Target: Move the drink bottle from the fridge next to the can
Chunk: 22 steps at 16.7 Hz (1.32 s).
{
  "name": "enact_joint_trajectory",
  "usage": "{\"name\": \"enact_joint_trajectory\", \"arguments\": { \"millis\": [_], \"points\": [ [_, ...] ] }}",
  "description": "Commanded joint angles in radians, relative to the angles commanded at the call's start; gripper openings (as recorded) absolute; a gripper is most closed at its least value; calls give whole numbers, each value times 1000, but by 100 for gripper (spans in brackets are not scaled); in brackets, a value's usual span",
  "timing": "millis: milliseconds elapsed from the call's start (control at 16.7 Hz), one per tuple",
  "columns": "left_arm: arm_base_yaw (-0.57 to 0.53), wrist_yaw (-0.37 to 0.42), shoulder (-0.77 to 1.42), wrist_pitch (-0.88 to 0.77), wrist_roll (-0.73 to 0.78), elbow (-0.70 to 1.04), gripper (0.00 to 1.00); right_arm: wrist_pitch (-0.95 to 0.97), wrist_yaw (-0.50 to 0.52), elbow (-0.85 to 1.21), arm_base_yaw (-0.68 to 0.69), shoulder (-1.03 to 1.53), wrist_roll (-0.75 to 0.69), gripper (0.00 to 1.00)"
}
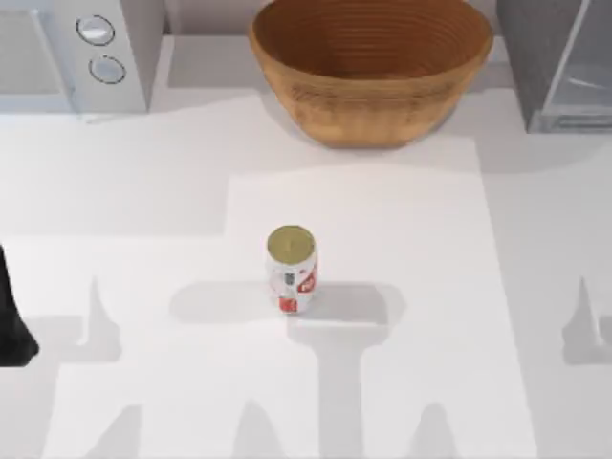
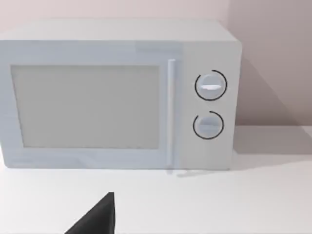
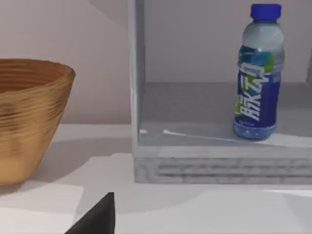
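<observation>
The can (image 1: 292, 269), white with red markings and a dull gold top, stands upright at the middle of the table. The drink bottle (image 3: 258, 73), clear with a blue cap and a blue-green label, stands upright inside the grey fridge (image 3: 219, 163); the fridge (image 1: 564, 62) is at the table's back right corner. Whether its pale door panel is open I cannot tell. A black tip of my right gripper (image 3: 97, 218) shows low in the right wrist view, well short of the fridge. My left gripper (image 2: 97, 218) faces the white box with two knobs, and my left arm (image 1: 11, 330) is at the table's left edge.
A white box with two round knobs (image 1: 81, 53) stands at the back left. A large woven brown bowl (image 1: 371, 67) sits at the back centre, between that box and the fridge, and also shows beside the fridge (image 3: 29, 117).
</observation>
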Motion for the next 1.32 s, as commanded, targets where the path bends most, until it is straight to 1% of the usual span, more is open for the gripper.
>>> {"name": "enact_joint_trajectory", "arguments": {
  "millis": [180, 300, 540, 780, 1320],
  "points": [
    [0, 0, 0, 0, 0, 0, 100, 9, -1, 7, -2, 10, 0, 100],
    [0, 0, 0, 0, 0, 0, 100, 51, -5, 41, -13, 62, -1, 100],
    [0, 0, 0, 0, 0, 0, 100, 208, -30, 163, -47, 294, 0, 100],
    [0, 0, 0, 0, 0, 0, 100, 421, -71, 327, -89, 669, 2, 100],
    [0, 0, 0, 0, 0, 0, 100, 932, -171, 719, -196, 1659, 3, 100]
  ]
}}
